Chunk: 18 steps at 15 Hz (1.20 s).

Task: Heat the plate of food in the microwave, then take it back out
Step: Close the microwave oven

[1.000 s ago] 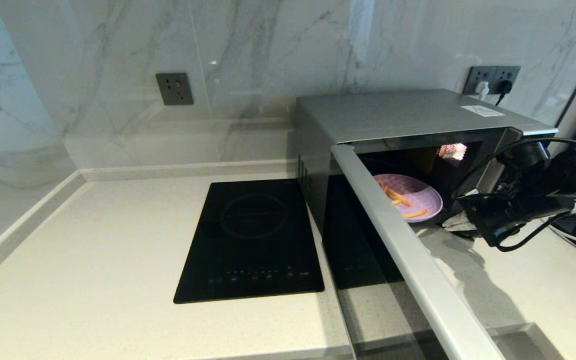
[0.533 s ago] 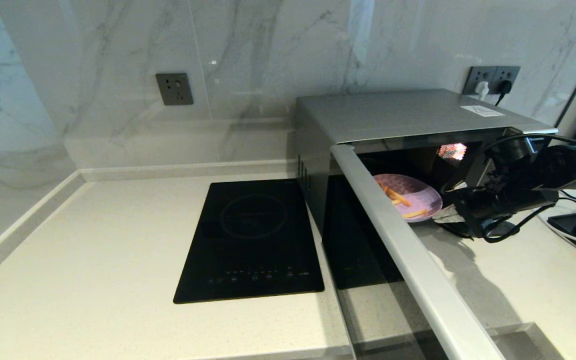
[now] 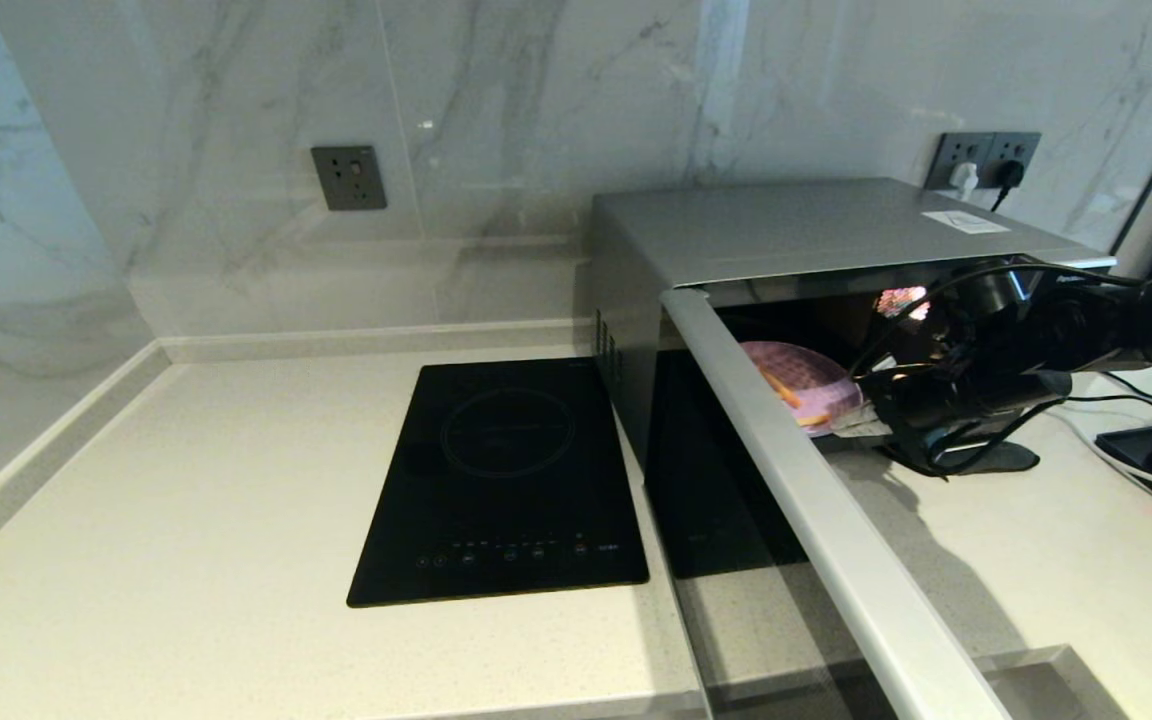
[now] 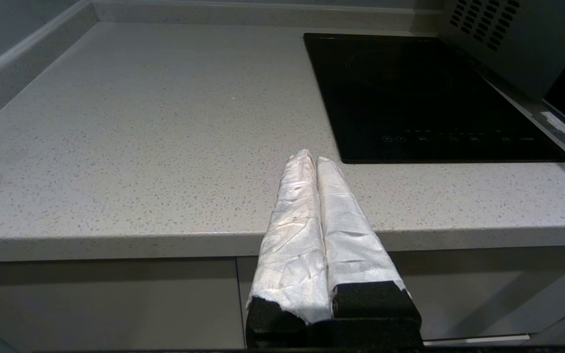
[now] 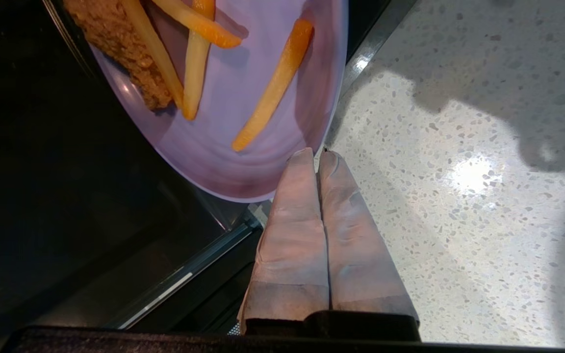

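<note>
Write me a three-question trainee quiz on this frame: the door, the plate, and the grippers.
1. True or false: the microwave door is closed.
2. Where is the plate of food? A) on the induction hob B) in the microwave's opening C) on the countertop
3. Fill in: the right gripper is pinched on the plate's ____.

Key
1. False; it is swung open.
2. B
3. rim; the left gripper is shut, holding nothing, at the counter's front edge.
</note>
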{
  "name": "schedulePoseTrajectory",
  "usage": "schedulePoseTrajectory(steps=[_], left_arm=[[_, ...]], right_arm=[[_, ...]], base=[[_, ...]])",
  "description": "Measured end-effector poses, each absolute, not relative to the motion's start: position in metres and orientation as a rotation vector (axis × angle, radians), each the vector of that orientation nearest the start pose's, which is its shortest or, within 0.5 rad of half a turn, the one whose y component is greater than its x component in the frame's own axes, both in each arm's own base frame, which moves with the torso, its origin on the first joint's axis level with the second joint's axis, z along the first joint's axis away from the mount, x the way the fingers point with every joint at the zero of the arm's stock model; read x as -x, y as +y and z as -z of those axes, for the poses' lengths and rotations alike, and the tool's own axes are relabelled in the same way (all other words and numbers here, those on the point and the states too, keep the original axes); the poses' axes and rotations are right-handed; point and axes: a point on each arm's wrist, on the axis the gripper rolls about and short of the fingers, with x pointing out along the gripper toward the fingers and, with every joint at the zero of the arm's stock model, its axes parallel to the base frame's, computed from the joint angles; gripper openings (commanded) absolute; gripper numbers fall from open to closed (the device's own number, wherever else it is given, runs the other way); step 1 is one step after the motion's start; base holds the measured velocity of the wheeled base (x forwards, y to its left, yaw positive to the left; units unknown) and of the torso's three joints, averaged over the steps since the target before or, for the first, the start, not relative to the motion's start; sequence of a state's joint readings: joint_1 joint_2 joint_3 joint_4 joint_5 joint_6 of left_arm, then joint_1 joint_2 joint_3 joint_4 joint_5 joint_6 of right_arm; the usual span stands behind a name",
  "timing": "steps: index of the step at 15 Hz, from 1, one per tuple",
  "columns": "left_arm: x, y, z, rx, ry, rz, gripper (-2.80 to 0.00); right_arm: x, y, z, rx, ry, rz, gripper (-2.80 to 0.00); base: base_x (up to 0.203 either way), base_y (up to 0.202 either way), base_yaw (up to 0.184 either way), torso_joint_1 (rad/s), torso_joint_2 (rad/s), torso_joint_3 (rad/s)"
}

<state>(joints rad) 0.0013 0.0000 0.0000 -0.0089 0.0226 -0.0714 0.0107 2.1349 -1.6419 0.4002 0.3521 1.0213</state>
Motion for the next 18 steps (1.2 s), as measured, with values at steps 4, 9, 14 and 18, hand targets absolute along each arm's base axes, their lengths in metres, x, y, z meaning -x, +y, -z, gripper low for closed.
schedulePoseTrajectory(steps=[4,9,14,18], left_arm=[[0.023,0.0,-0.076,0.071,-0.01,-0.024,-2.8],[0.023,0.0,-0.076,0.072,-0.01,-0.023,-2.8],[0.023,0.0,-0.076,0.071,-0.01,-0.024,-2.8],[0.023,0.0,-0.076,0.072,-0.01,-0.023,-2.8]], right_arm=[[-0.41,0.012,-0.163,-1.091,0.98,0.14,-2.8],[-0.389,0.011,-0.176,-1.09,0.98,0.142,-2.8],[-0.329,0.011,-0.21,-1.079,0.948,0.117,-2.8],[-0.252,0.013,-0.266,-1.05,0.901,0.016,-2.8]], base=[[0.0,0.0,0.0,0.0,0.0,0.0],[0.0,0.0,0.0,0.0,0.0,0.0],[0.0,0.0,0.0,0.0,0.0,0.0],[0.0,0.0,0.0,0.0,0.0,0.0]])
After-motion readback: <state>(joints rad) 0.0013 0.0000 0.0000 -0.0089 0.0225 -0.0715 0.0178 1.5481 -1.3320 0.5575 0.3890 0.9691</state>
